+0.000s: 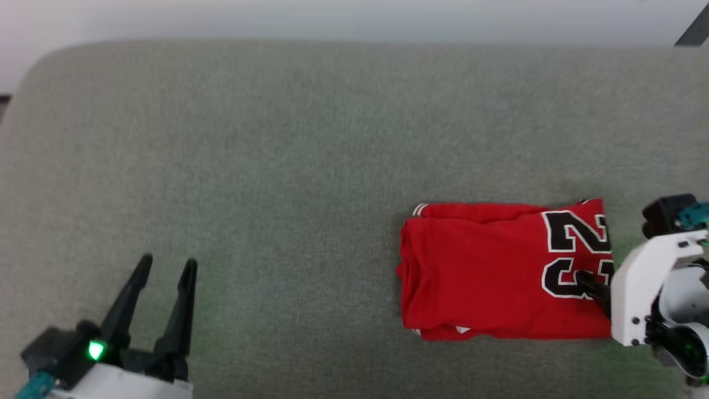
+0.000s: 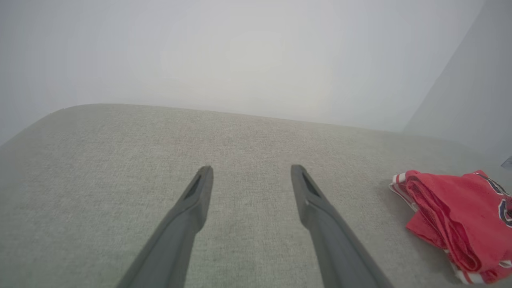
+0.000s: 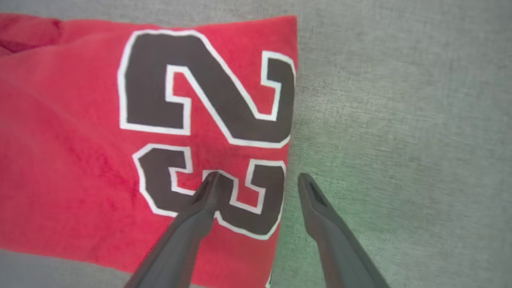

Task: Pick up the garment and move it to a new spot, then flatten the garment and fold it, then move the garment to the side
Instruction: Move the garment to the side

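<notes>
The garment (image 1: 498, 271), a red shirt with black white-outlined numbers, lies folded into a rectangle on the grey-green cushion at the right. My right gripper (image 3: 258, 178) is open and straddles its right edge: one finger is over the numbers, the other over bare cushion, and nothing is gripped. One dark fingertip (image 1: 590, 282) pokes out from the white wrist in the head view. My left gripper (image 1: 166, 266) stands open over bare cushion at the lower left, far from the shirt. The left wrist view has the garment (image 2: 460, 216) at its right edge, showing its stacked folds and striped trim.
The cushion (image 1: 277, 166) is a wide grey-green fabric surface with a rounded far-left corner. A pale wall runs behind its far edge. A dark bar (image 1: 695, 30) crosses the top right corner.
</notes>
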`<state>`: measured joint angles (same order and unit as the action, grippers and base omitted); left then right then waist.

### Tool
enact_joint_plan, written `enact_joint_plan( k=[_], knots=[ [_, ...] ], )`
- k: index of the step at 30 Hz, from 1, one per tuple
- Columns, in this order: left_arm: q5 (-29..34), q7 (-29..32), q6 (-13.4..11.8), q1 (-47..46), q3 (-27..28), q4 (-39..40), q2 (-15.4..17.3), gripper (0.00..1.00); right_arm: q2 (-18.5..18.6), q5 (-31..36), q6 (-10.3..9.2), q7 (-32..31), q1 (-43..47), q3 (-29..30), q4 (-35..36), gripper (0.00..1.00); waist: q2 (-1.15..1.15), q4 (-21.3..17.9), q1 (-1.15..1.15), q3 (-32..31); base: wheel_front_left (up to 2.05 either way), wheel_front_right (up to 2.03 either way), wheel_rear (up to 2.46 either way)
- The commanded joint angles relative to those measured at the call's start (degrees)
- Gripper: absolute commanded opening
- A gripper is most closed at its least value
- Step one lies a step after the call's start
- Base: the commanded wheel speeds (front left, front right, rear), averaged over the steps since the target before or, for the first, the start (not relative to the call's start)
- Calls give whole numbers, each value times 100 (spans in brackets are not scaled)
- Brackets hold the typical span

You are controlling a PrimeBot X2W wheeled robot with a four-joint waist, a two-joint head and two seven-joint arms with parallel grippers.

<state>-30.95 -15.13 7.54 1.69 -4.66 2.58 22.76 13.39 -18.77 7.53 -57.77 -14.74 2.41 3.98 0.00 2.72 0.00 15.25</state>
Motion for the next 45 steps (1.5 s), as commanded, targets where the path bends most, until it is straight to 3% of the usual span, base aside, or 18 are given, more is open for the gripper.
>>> enact_joint_plan(
  k=[1,9,10,12,13,18,25,36,45],
  knots=[
    [-48,5,-13,-122,-36,25,32,100,-45,128,-10,-52,-77,4,14,100,0,132,0,406,0,0,0],
    [-73,5,-13,-545,-225,319,209,100,-441,672,-11,-167,-140,-37,-142,99,0,122,0,787,0,0,0],
    [-64,5,-13,-566,-225,343,240,100,-476,696,-11,-150,-147,-73,-176,65,0,105,0,810,0,0,0],
    [-40,5,-13,-622,-224,405,253,100,-573,717,-11,-92,-187,-81,-235,18,0,67,0,836,0,0,0],
    [-3,5,-13,-653,-227,463,282,100,-615,718,-10,-58,-183,-91,-234,2,0,40,0,845,0,0,0],
    [56,5,-14,-752,-235,681,374,100,-712,698,-13,297,-249,119,-20,0,0,-185,0,903,0,0,0],
    [216,5,-13,-855,-254,970,749,100,-787,787,-12,862,-219,572,435,0,0,-838,0,1159,0,0,0],
    [229,5,-14,-1925,-626,1770,2090,100,-990,1097,-11,1886,-503,2066,1161,0,0,-1720,0,2040,0,0,0],
    [66,5,-14,-3211,-935,2245,3006,100,-883,1163,-11,2588,-1350,2861,825,0,0,-1991,0,2597,0,0,0]
  ],
)
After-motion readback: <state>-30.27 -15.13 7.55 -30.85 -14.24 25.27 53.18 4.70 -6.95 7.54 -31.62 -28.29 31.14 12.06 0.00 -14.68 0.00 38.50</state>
